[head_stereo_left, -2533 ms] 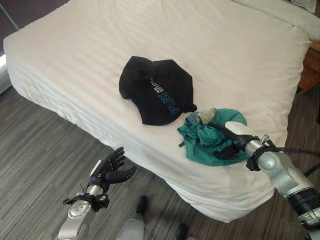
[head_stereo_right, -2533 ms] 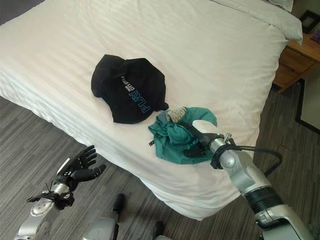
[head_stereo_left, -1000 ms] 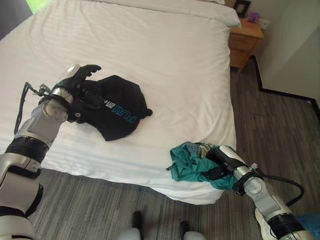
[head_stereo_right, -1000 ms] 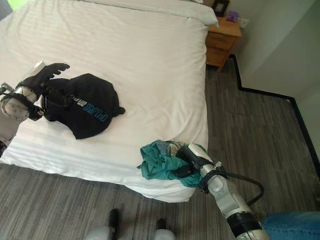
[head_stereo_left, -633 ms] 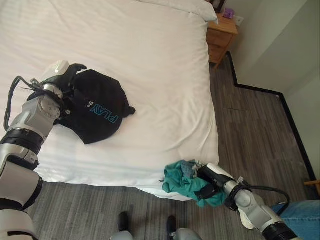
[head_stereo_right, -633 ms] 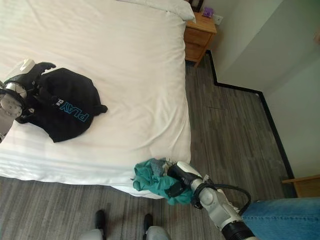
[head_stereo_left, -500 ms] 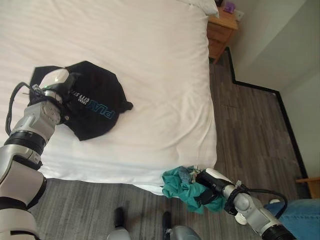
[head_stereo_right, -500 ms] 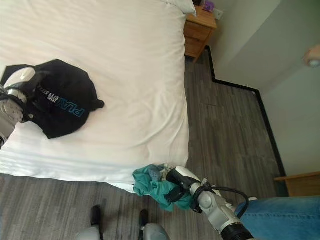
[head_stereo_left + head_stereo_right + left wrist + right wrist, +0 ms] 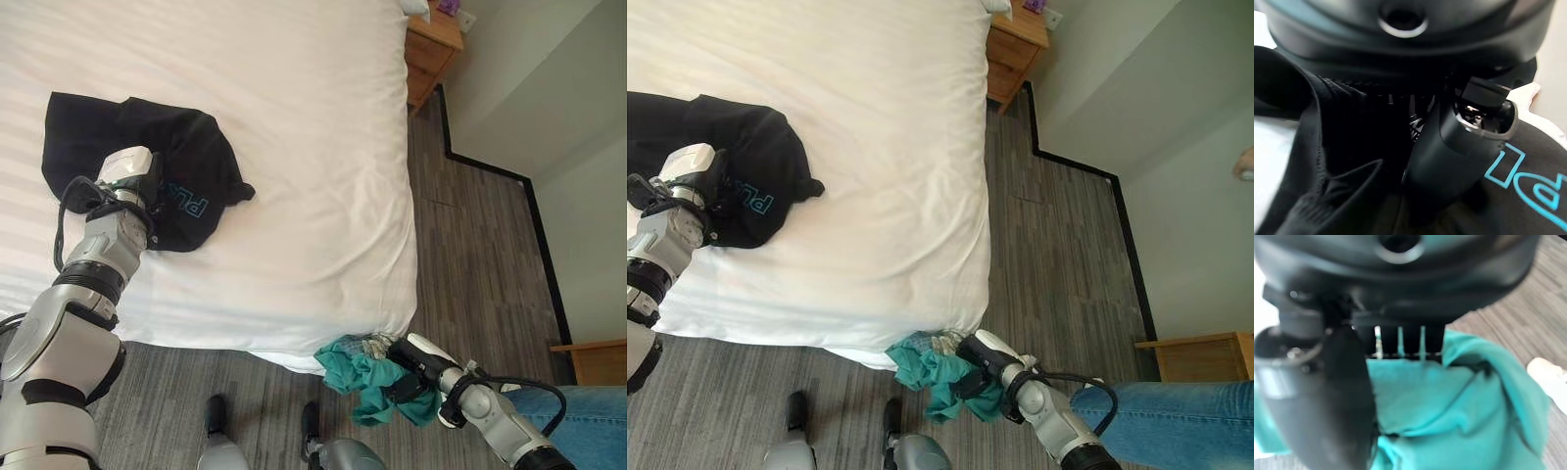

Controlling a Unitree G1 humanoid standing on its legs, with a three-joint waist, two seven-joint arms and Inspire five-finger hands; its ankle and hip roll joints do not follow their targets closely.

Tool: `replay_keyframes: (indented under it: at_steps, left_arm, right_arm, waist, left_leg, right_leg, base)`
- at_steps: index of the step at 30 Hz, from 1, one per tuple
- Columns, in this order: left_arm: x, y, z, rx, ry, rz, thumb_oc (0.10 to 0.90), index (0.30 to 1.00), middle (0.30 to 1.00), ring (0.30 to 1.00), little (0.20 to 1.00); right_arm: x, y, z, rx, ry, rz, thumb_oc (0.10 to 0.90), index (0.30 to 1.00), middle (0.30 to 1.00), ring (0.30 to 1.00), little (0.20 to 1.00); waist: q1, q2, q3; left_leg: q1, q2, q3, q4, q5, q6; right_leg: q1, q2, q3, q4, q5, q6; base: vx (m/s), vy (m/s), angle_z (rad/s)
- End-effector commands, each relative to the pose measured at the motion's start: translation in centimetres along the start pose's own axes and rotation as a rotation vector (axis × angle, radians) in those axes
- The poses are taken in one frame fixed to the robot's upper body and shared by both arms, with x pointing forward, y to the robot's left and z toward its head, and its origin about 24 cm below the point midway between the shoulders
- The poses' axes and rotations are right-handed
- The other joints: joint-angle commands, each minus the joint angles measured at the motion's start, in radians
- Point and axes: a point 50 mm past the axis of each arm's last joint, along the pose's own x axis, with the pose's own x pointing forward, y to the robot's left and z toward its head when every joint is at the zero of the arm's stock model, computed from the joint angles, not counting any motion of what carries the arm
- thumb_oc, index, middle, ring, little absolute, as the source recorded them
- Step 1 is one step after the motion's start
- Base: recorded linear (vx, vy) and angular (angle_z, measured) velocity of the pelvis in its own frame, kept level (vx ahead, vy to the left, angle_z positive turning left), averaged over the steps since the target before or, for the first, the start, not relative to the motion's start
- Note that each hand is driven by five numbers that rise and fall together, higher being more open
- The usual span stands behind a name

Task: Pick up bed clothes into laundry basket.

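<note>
A black shirt (image 9: pixel 201 162) with blue lettering lies on the left part of the white bed (image 9: pixel 313 147). My left hand (image 9: pixel 129 181) rests on its middle. In the left wrist view its open thumb (image 9: pixel 1449 142) and fingers rest on a bunched fold of the black cloth (image 9: pixel 1327 161). A teal garment (image 9: pixel 355 377) hangs below the bed's near corner, over the floor. My right hand (image 9: pixel 416 364) is shut on it, and the right wrist view shows the thumb (image 9: pixel 1327 396) clamped against the teal cloth (image 9: pixel 1464 396).
A wooden nightstand (image 9: pixel 431 39) stands by the bed's far right corner. A person's leg in blue jeans (image 9: pixel 1176 411) is at the lower right, close to my right arm. More wooden furniture (image 9: pixel 588 357) sits by the right wall. Grey plank floor (image 9: pixel 480 245) runs along the bed.
The camera has swung. My right hand has drawn the teal garment off the bed's corner, so it now hangs over the floor. My left hand has settled onto the black shirt and bunched it.
</note>
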Motion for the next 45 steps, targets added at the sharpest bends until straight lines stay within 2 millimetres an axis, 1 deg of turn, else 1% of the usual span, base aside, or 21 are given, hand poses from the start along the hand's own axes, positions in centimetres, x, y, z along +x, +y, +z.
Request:
replay_keyframes:
  at_steps: [1,3,6,10,11,15,20,21,23,25,27,30,32,35,36,37,39,40,41,43,45]
  left_arm:
    - [-0.2,0.4,9.9,-0.211,-0.368,-0.007,0.400,0.300,0.300,0.300,0.300]
    - [-1.6,2.9,12.4,-0.316,-0.535,0.046,0.400,0.300,0.300,0.300,0.300]
    - [-3.7,4.7,14.1,-0.430,-0.702,0.070,0.400,0.300,0.300,0.300,0.300]
    - [-7.1,6.6,14.2,-0.658,-0.878,0.133,0.400,0.300,0.300,0.300,0.300]
    - [-7.8,6.5,13.5,-0.749,-0.892,0.148,0.400,0.300,0.300,0.300,0.300]
    - [-9.8,1.4,12.1,-1.095,-0.842,-0.002,0.400,0.300,0.300,0.300,0.300]
    - [-9.9,-0.3,12.8,-0.945,-0.846,-0.104,0.400,0.300,0.300,0.300,0.300]
    - [-9.8,-0.7,12.9,-0.971,-0.834,-0.115,0.400,0.300,0.300,0.300,0.300]
    - [-9.8,-1.4,12.7,-1.021,-0.815,-0.126,0.400,0.300,0.300,0.300,0.300]
    - [-9.9,-1.8,12.8,-1.033,-0.811,-0.136,0.400,0.300,0.300,0.300,0.300]
    - [-9.9,-3.4,13.1,-1.056,-0.781,-0.196,0.400,0.300,0.300,0.300,0.300]
    - [-9.8,-4.1,12.2,-1.102,-0.725,-0.194,0.400,0.300,0.300,0.300,0.300]
    - [-10.1,-4.8,11.0,-1.218,-0.664,-0.194,0.400,0.300,0.300,0.300,0.300]
    - [-10.5,-5.3,10.0,-1.245,-0.622,-0.149,0.400,0.300,0.300,0.300,0.300]
    - [-10.8,-5.7,8.8,-1.274,-0.577,-0.143,0.400,0.300,0.300,0.300,0.300]
    - [-11.0,-6.1,8.2,-1.289,-0.553,-0.143,0.400,0.300,0.300,0.300,0.300]
    - [-11.2,-6.1,7.3,-1.334,-0.535,-0.122,0.400,0.300,0.300,0.300,0.300]
    - [-11.4,-5.9,6.3,-1.355,-0.513,-0.085,0.400,0.300,0.300,0.300,0.300]
    - [-11.9,-6.0,5.1,-1.381,-0.480,-0.039,0.400,0.300,0.300,0.300,0.300]
    - [-13.1,-7.1,2.7,-1.407,-0.376,0.031,0.400,0.300,0.300,0.300,0.300]
    - [-14.2,-7.8,0.5,-1.439,-0.278,0.101,0.400,0.300,0.300,0.300,0.300]
  right_arm:
    - [-0.3,-5.3,1.7,-0.016,-0.090,-0.196,0.400,0.300,0.300,0.300,0.300]
    - [-0.6,-5.1,1.0,-0.011,-0.062,-0.189,0.400,0.300,0.300,0.300,0.300]
    - [-1.0,-4.4,-0.1,-0.001,-0.020,-0.167,0.400,0.300,0.300,0.300,0.300]
    - [-1.3,-3.7,-1.1,0.011,0.017,-0.152,0.400,0.300,0.300,0.300,0.300]
    - [-1.4,-3.6,-1.2,0.021,0.021,-0.152,0.400,0.300,0.300,0.300,0.300]
    - [-1.3,-3.5,-1.3,0.075,0.029,-0.180,0.400,0.300,0.300,0.300,0.300]
    - [-2.2,-3.4,-2.5,0.167,0.055,-0.231,0.400,0.300,0.300,0.300,0.300]
    - [-2.8,-3.6,-2.9,0.180,0.065,-0.275,0.400,0.300,0.300,0.300,0.300]
    - [-3.1,-4.0,-2.9,0.171,0.062,-0.316,0.400,0.300,0.300,0.300,0.300]
    - [-3.3,-4.0,-2.8,0.176,0.060,-0.332,0.400,0.300,0.300,0.300,0.300]
    - [-4.0,-3.3,-3.7,0.224,0.086,-0.352,0.400,0.300,0.300,0.300,0.300]
    - [-4.1,-3.3,-4.0,0.233,0.096,-0.365,0.400,0.300,0.300,0.300,0.300]
    - [-4.1,-3.2,-4.5,0.279,0.109,-0.382,0.400,0.300,0.300,0.300,0.300]
    - [-4.4,-2.8,-5.0,0.324,0.128,-0.411,0.400,0.300,0.300,0.300,0.300]
    - [-4.6,-2.7,-4.6,0.357,0.096,-0.417,0.400,0.300,0.300,0.300,0.300]
    - [-4.8,-2.2,-4.3,0.405,0.072,-0.425,0.400,0.300,0.300,0.300,0.300]
    - [-5.1,-3.4,-3.7,0.430,0.016,-0.455,0.400,0.300,0.300,0.300,0.300]
    - [-5.1,-4.6,-3.2,0.451,-0.031,-0.485,0.400,0.300,0.300,0.300,0.300]
    - [-4.8,-5.8,-2.1,0.487,-0.105,-0.511,0.400,0.300,0.300,0.300,0.300]
    - [-4.3,-6.3,0.0,0.641,-0.252,-0.529,0.400,0.300,0.300,0.300,0.300]
    - [-3.9,-6.6,1.1,0.757,-0.344,-0.534,0.400,0.300,0.300,0.300,0.300]
  waist:
    - [0.016,-0.003,-0.005]
    - [0.032,0.022,-0.010]
    - [0.056,0.048,-0.015]
    - [0.100,0.080,-0.020]
    - [0.111,0.086,-0.022]
    - [0.123,0.105,-0.034]
    - [0.083,0.123,-0.052]
    - [0.036,0.137,-0.058]
    - [-0.008,0.159,-0.064]
    - [-0.020,0.167,-0.066]
    - [-0.058,0.171,-0.064]
    - [-0.050,0.164,-0.069]
    - [-0.050,0.144,-0.090]
    - [-0.069,0.137,-0.088]
    - [-0.062,0.132,-0.087]
    - [-0.076,0.120,-0.085]
    - [-0.064,0.134,-0.063]
    - [-0.049,0.144,-0.044]
    - [-0.027,0.152,-0.038]
    - [0.023,0.150,-0.041]
    - [0.030,0.152,-0.050]
  left_leg:
    - [-0.022,0.067,-0.045,-0.005,-0.018,-0.033]
    - [-0.021,0.055,-0.060,-0.006,-0.019,-0.030]
    - [-0.021,0.040,-0.078,-0.008,-0.018,-0.027]
    - [-0.020,0.021,-0.107,-0.009,-0.019,-0.024]
    - [-0.019,0.016,-0.112,-0.009,-0.021,-0.022]
    - [-0.008,0.001,-0.120,-0.005,-0.033,-0.016]
    - [0.004,-0.013,-0.103,0.000,-0.044,-0.013]
    - [0.010,-0.020,-0.078,-0.002,-0.051,-0.014]
    - [0.011,-0.007,-0.025,0.007,-0.054,-0.016]
    - [0.016,0.009,0.017,0.013,-0.058,-0.017]
    - [0.035,0.050,0.118,0.024,-0.055,-0.017]
    - [0.059,0.086,0.311,0.015,-0.036,0.006]
    - [0.093,0.088,0.420,0.026,-0.061,0.027]
    - [0.132,0.116,0.489,0.075,-0.097,0.039]
    - [0.135,0.133,0.493,0.137,-0.121,0.020]
    - [0.120,0.175,0.498,0.249,-0.141,-0.001]
    - [0.082,0.287,0.450,0.409,-0.089,-0.063]
    - [0.062,0.298,0.373,0.470,-0.039,-0.070]
    - [0.051,0.254,0.215,0.480,-0.020,-0.075]
    - [0.049,0.101,-0.092,0.423,-0.127,-0.064]
    - [0.053,0.075,-0.168,0.355,-0.150,-0.059]
  right_leg:
    - [-0.023,-0.133,-0.034,0.038,0.118,0.093]
    - [-0.010,-0.143,-0.045,0.046,0.110,0.093]
    - [0.003,-0.153,-0.062,0.057,0.101,0.093]
    - [0.021,-0.169,-0.082,0.068,0.085,0.093]
    - [0.025,-0.173,-0.086,0.071,0.081,0.093]
    - [0.042,-0.190,-0.085,0.071,0.081,0.093]
    - [0.039,-0.214,-0.055,0.084,0.136,0.093]
    - [0.020,-0.225,-0.037,0.074,0.183,0.093]
    - [-0.023,-0.226,-0.018,0.054,0.232,0.093]
    - [-0.043,-0.221,-0.012,0.050,0.240,0.093]
    - [-0.062,-0.231,-0.081,0.082,0.203,0.093]
    - [-0.052,-0.288,-0.299,0.222,0.120,0.089]
    - [-0.015,-0.260,-0.376,0.320,0.058,0.085]
    - [-0.070,-0.251,-0.345,0.423,0.080,0.088]
    - [-0.063,-0.238,-0.341,0.336,0.012,0.065]
    - [-0.020,-0.188,-0.301,0.242,-0.031,0.038]
    - [0.016,-0.110,-0.238,0.189,-0.079,-0.008]
    - [0.016,-0.084,-0.219,0.189,-0.084,-0.035]
    - [0.011,-0.070,-0.159,0.192,-0.088,-0.045]
    - [0.006,-0.062,-0.019,0.179,-0.080,-0.027]
    - [0.005,-0.055,0.041,0.153,-0.065,-0.020]
  base:
    - [0.00,0.000,0.00]
    - [0.02,0.001,0.02]
    - [0.04,0.000,0.14]
    - [0.03,0.003,0.17]
    - [0.02,0.011,0.04]
    - [0.01,0.012,0.11]
    - [0.00,0.062,0.05]
    - [-0.06,0.174,-0.01]
    - [-0.10,0.160,-0.12]
    - [-0.10,0.095,-0.79]
    - [-0.20,0.158,-1.49]
    - [-0.23,0.197,-1.79]
    - [-0.19,0.132,-2.21]
    - [-0.04,-0.034,-1.90]
    - [0.12,-0.296,-2.08]
    - [0.13,-0.422,-1.87]
    - [0.10,-0.281,-1.54]
    - [0.08,0.033,-1.41]
    - [0.05,0.086,-1.81]
    - [0.16,0.082,-2.05]
    - [0.12,0.081,-1.98]
